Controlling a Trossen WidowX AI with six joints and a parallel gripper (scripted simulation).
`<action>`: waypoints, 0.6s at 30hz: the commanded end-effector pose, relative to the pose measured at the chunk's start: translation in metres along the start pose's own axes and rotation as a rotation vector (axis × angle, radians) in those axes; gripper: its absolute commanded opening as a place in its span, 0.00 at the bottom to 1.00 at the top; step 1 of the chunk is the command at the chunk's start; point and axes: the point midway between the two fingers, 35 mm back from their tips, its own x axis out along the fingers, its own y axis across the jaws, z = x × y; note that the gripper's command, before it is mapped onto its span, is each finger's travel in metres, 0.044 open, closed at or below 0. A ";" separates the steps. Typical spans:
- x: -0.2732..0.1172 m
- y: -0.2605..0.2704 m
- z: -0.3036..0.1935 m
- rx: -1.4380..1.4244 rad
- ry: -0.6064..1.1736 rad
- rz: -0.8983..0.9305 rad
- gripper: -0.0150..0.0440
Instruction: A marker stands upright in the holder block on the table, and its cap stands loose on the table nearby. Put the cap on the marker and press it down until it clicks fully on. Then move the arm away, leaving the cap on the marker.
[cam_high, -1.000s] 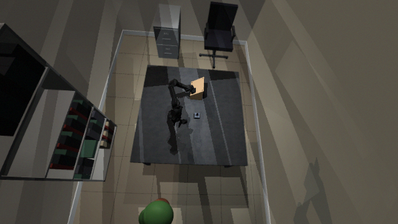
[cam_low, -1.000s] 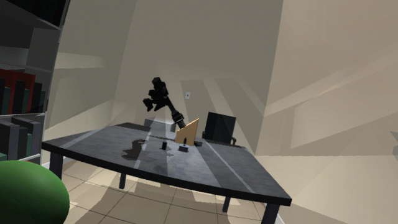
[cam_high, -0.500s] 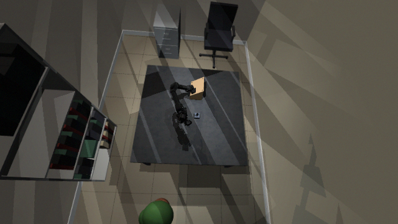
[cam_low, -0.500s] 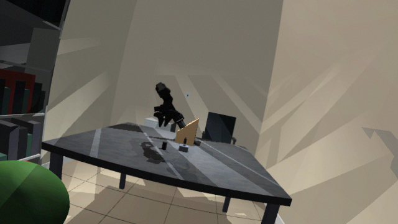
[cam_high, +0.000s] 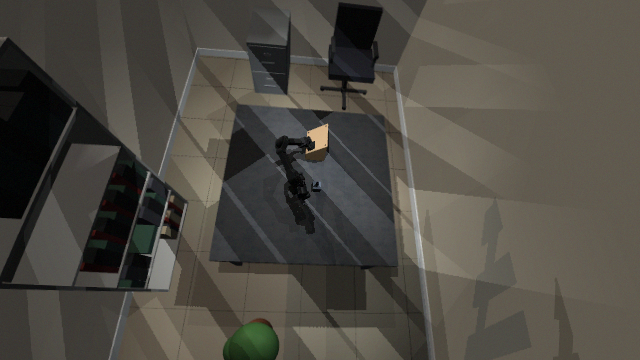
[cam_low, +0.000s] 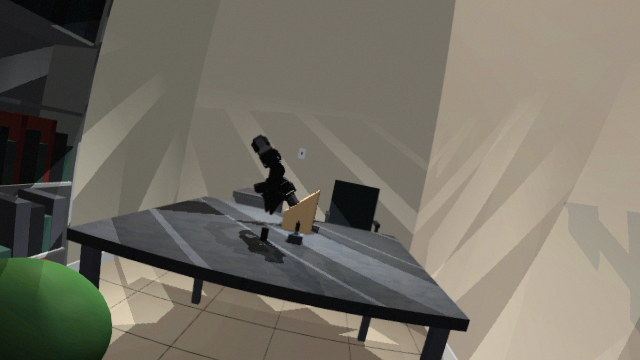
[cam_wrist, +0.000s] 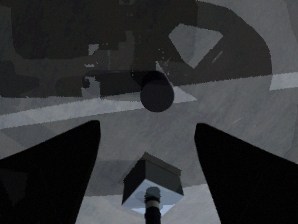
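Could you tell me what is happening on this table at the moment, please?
A single robot arm is bent over the dark table, its tool open and empty, pointing down. The loose cap stands on the table beneath it, not yet picked up. The marker stands upright and uncapped in its holder block a little way off. So capping has not begun; the arm seems to be lining up on the cap.

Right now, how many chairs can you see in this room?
1. A black swivel office chair stands on the floor just beyond the dark grey table, beside a grey filing cabinet. Others may be out of view.
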 end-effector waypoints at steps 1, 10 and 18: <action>0.002 -0.004 -0.003 0.020 0.003 -0.025 0.68; 0.037 -0.006 -0.003 0.020 0.001 -0.025 0.68; 0.052 -0.008 -0.003 0.020 0.001 -0.026 0.68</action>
